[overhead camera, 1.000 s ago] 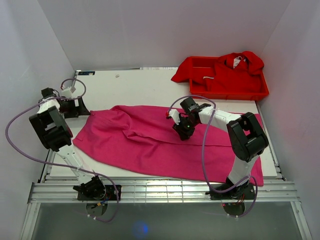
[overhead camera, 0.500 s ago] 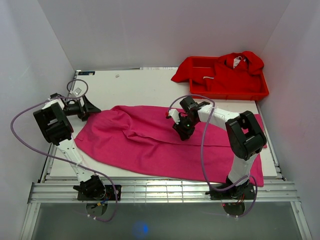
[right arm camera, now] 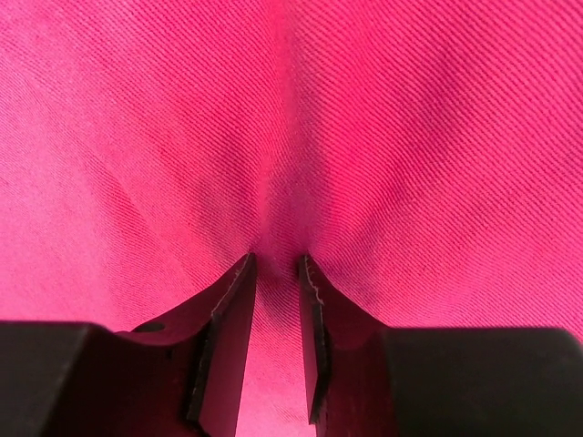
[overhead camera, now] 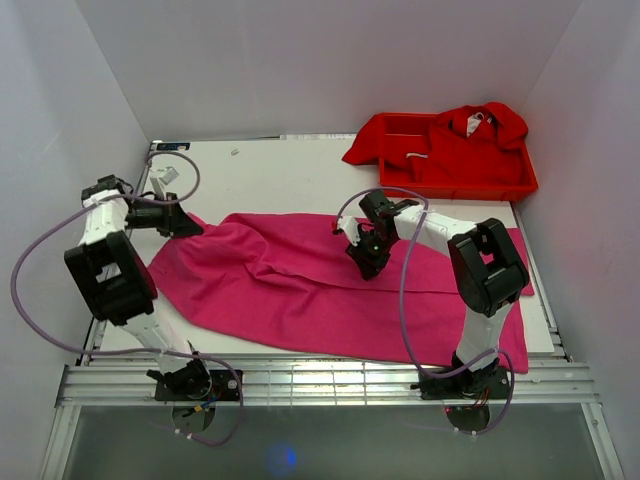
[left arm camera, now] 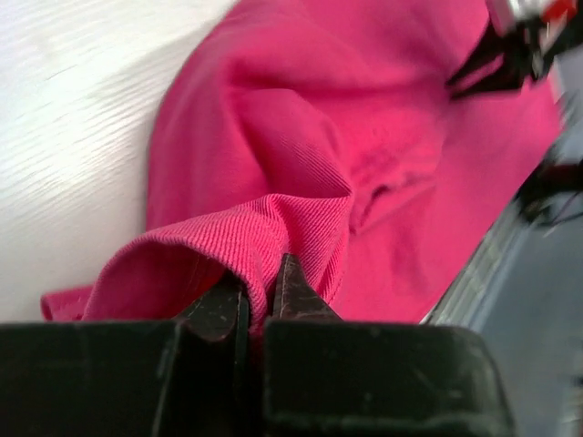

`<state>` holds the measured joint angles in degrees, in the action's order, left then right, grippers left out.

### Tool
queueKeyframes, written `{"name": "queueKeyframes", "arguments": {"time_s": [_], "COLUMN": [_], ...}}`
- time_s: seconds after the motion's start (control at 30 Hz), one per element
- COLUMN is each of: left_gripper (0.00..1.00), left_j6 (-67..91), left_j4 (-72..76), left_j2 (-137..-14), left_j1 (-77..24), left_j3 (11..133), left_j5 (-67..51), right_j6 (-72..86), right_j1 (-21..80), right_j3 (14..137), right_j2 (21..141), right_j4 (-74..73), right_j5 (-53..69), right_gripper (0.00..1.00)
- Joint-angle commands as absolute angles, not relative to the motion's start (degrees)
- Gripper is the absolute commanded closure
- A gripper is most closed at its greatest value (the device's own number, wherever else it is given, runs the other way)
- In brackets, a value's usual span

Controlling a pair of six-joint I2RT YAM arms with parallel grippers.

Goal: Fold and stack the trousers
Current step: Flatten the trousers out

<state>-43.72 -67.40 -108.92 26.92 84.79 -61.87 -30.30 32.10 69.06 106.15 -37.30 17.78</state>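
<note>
This is looking like a robotics lab cell: plain white panel walls (overhead camera: 330, 60) are enclosing a white wood-grain tabletop (overhead camera: 280, 180). A black-and-white left robot arm (overhead camera: 105, 275) and a matching right robot arm (overhead camera: 487, 268) are sitting bolted to a silver aluminium rail (overhead camera: 330, 383).

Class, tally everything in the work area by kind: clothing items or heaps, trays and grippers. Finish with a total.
Magenta trousers: 1
Heap of red clothing: 1
Red tray: 1
Grippers: 2, left gripper and right gripper
Total: 5
</note>
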Motion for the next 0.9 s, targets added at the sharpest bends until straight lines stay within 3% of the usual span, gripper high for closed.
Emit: {"name": "queueKeyframes", "arguments": {"time_s": [0.0,0.23,0.43,0.53,0.63,0.87], "left_gripper": [1.00,1.00,0.97,0.90,0.90,0.90], "left_j6": [-59.75,-65.83,-61.54,-62.21,-66.43,-78.74], "left_j4": [-72.42,-63.74,-50.84,-41.33,-32.36,-25.14], "left_j2": [-94.24,-79.81,-74.63,-72.26,-68.65,-58.72], "left_j1": [19.72,4.94,-12.54,-18.10,-24.58,-35.15], "left_j3": [76.93,53.19,39.48,35.25,31.21,18.82], "left_j5": [-56.80,-37.63,-19.64,-12.49,-6.61,4.12], "right_j6": [-28.92,-29.62,-29.36,-21.38,-12.50,3.14], "right_j1": [31.55,27.52,24.08,24.52,29.87,40.24], "right_j3": [68.55,73.99,90.50,102.71,120.03,120.66], "right_j2": [108.90,106.70,108.45,112.92,124.79,134.19], "right_j4": [-42.98,-43.68,-44.83,-41.41,-38.69,-18.14], "right_j5": [16.96,22.49,31.27,40.23,46.74,53.44], "right_gripper": [0.69,0.64,0.55,0.36,0.30,0.03]}}
